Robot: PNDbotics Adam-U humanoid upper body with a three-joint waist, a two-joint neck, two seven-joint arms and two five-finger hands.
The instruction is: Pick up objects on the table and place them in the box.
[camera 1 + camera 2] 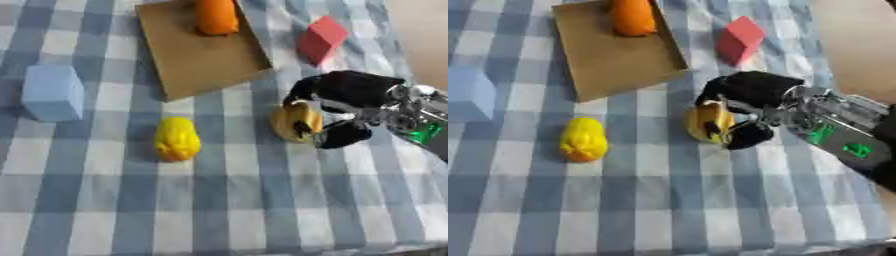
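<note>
Overhead, the robot's head camera looked down on a surface (219,200) covered in a blue and white checked cloth. From the right side, the right hand (346,95) reached in, black with silver joints behind it. Its fingers and thumb were curled around a yellow fruit (293,121), possibly a banana shape, which looked to be still on or just above the cloth; which of the two could not be told. The left hand did not show.

At the top of the view lay the box (206,60), a shallow brown cardboard tray set askew, with an orange object (216,16) already inside at its far end. Three things remained outside it: a yellow lumpy object (176,138) to the left of the held fruit, a pale blue block (52,92) at the far left, and a red block (321,39) just right of the box.

The step in hand seemed to be lifting the fruit. To do it well, the hand should probably rise straight up before travelling, cross the box's near edge with clearance, and release over the bare brown floor, short of the orange object, so nothing gets knocked.
</note>
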